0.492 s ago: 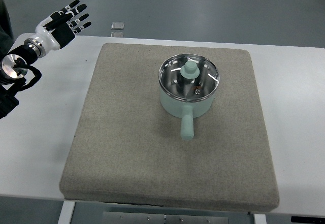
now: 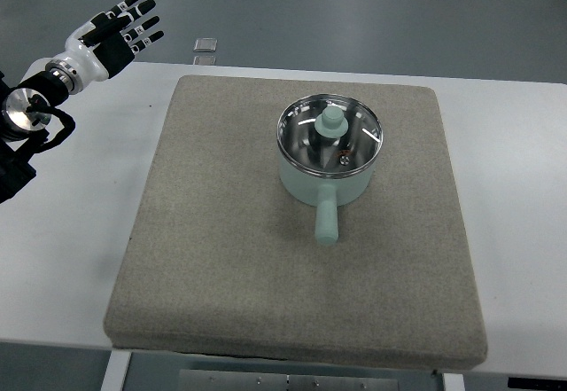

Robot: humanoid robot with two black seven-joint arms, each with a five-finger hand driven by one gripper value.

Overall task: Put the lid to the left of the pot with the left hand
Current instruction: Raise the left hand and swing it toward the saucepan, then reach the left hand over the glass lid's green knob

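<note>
A pale green pot (image 2: 330,176) with a straight handle pointing toward me stands on the grey mat (image 2: 230,258), right of its middle. A glass lid (image 2: 330,134) with a green knob sits on the pot. My left hand (image 2: 117,35) is at the far upper left, over the table's back edge, fingers spread and empty, far from the pot. The right arm is out of view.
The mat lies on a white table (image 2: 80,231). A small clear square object (image 2: 205,45) lies on the floor beyond the table's back edge. The mat left of the pot is bare.
My left hand has moved slightly up and away, toward the table's back edge. The pot and lid have not moved.
</note>
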